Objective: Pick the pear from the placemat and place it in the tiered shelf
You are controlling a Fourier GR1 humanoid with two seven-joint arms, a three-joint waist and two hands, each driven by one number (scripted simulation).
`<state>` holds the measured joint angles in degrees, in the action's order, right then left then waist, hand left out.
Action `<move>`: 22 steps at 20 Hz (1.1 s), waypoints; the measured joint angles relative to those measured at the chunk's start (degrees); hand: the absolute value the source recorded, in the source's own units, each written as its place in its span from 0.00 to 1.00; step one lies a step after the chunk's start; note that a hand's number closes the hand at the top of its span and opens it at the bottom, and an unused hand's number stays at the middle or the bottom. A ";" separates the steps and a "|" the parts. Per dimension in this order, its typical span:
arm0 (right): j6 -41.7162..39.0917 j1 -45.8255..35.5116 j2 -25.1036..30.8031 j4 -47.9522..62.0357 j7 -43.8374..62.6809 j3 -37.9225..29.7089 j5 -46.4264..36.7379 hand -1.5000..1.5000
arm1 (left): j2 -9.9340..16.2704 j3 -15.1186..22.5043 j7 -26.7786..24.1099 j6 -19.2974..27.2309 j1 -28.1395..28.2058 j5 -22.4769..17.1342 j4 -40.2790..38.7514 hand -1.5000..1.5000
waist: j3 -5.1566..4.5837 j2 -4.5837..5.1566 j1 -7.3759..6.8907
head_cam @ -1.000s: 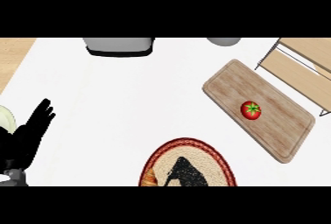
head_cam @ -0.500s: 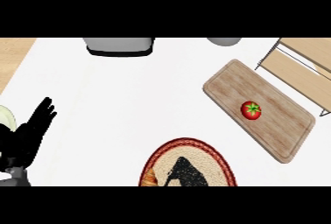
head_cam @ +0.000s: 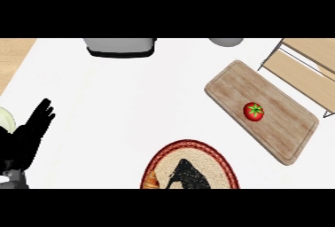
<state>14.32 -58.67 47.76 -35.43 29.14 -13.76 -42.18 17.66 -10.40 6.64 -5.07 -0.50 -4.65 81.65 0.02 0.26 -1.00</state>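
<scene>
A round woven placemat with a red rim lies at the bottom centre, cut by the view's lower edge. A black print is at its middle, and my right hand is not in view. A small orange-brown thing, possibly a croissant, peeks out at the mat's left edge, just left of the black print and cut by the view's lower edge. The wooden tiered shelf stands at the upper right. My left hand rests open at the left edge, fingers up.
A wooden cutting board with a red tomato lies slantwise between the mat and the shelf. A grey appliance and a grey round object stand at the back edge. A pale green thing shows behind the left hand.
</scene>
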 measured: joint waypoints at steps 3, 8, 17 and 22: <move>0.88 -0.08 -0.76 -0.98 -0.10 -2.92 3.08 0.00 | -0.38 0.04 0.15 -0.06 0.82 0.01 0.50 0.50 | -0.02 -0.16 0.27; -0.36 0.13 -0.34 -4.30 -0.89 -7.63 8.95 0.00 | -0.47 -0.42 -0.85 0.09 1.23 0.52 0.10 0.50 | 0.00 -0.32 0.77; -4.55 7.60 4.32 -21.67 3.00 -15.70 18.39 0.00 | -0.44 -1.58 -0.10 0.17 1.39 0.24 -0.27 0.50 | -0.06 -0.89 2.65; -10.84 15.10 10.83 -32.39 10.21 -22.33 22.39 0.00 | -0.75 -2.19 -0.59 0.79 3.14 0.45 0.41 0.50 | -0.07 -1.30 4.11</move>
<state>3.47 -43.57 58.59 -67.82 39.35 -36.09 -19.79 16.90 -12.59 6.05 -4.27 2.64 -4.21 82.06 -0.04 -1.03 3.11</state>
